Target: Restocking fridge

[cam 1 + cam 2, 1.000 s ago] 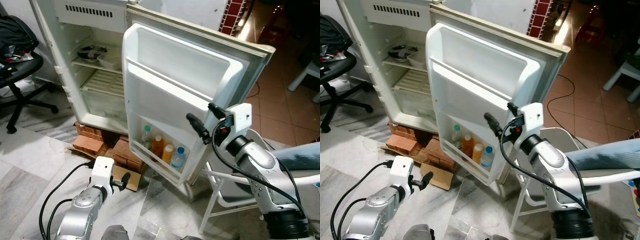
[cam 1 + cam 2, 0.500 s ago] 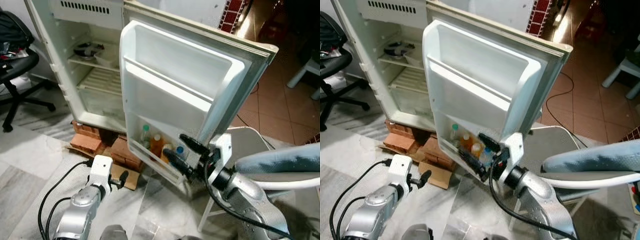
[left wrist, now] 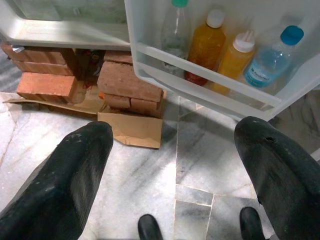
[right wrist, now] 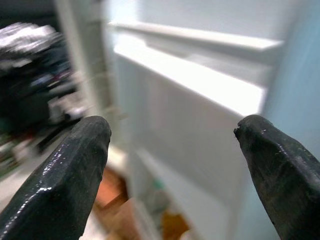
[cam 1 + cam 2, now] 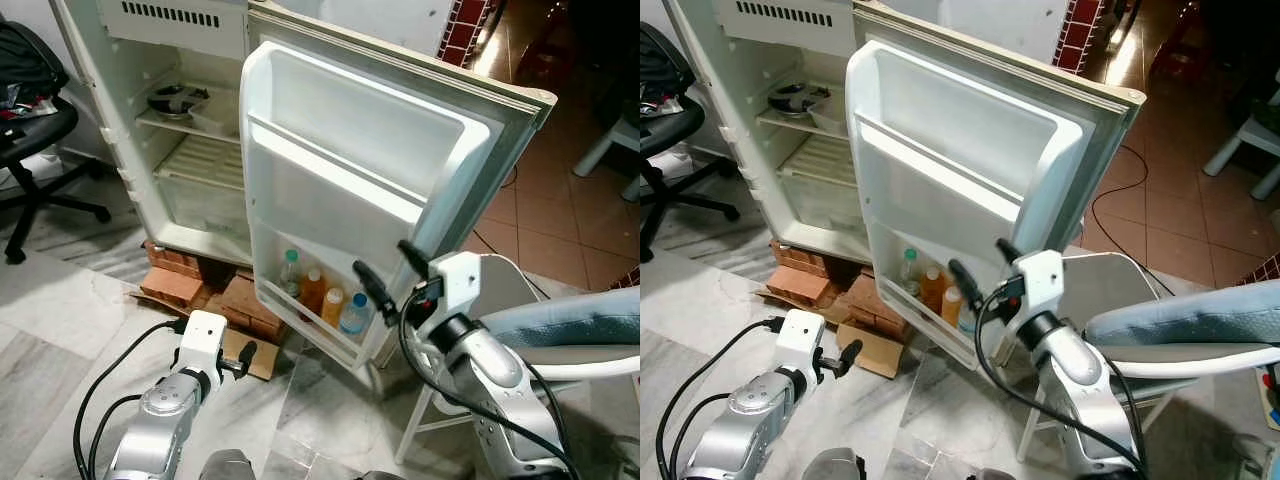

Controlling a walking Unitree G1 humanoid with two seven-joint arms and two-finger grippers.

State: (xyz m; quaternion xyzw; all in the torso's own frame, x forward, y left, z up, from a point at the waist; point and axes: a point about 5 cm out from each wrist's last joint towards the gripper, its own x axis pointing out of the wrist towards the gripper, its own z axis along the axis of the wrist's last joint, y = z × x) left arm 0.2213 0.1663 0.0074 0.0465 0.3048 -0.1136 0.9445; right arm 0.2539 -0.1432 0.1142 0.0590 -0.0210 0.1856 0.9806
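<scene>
Fridge (image 5: 190, 130): stands open on red bricks (image 5: 175, 275), its door (image 5: 370, 170) swung wide toward the robot
Bottom door shelf (image 3: 210, 82): holds four bottles in a row, one clear (image 3: 175, 30), two orange (image 3: 204, 45), one blue-capped (image 3: 272, 57)
Right gripper (image 5: 385, 275): fingers spread apart, holding nothing, raised just in front of the door shelf
Left gripper (image 5: 245, 362): low over the marble floor (image 5: 60, 320), fingers parted, holding nothing
Upper fridge shelf: a dark dish (image 5: 175, 100)

A lived-in home — a small white fridge (image 5: 200, 120) stands open on bricks (image 5: 185, 280) over a marble-tile floor (image 5: 60, 330), its door shelf (image 3: 210, 80) holding drink bottles (image 3: 212, 42). A black office chair (image 5: 35, 130) and terracotta tiles (image 5: 560, 210) suggest adjoining rooms.
</scene>
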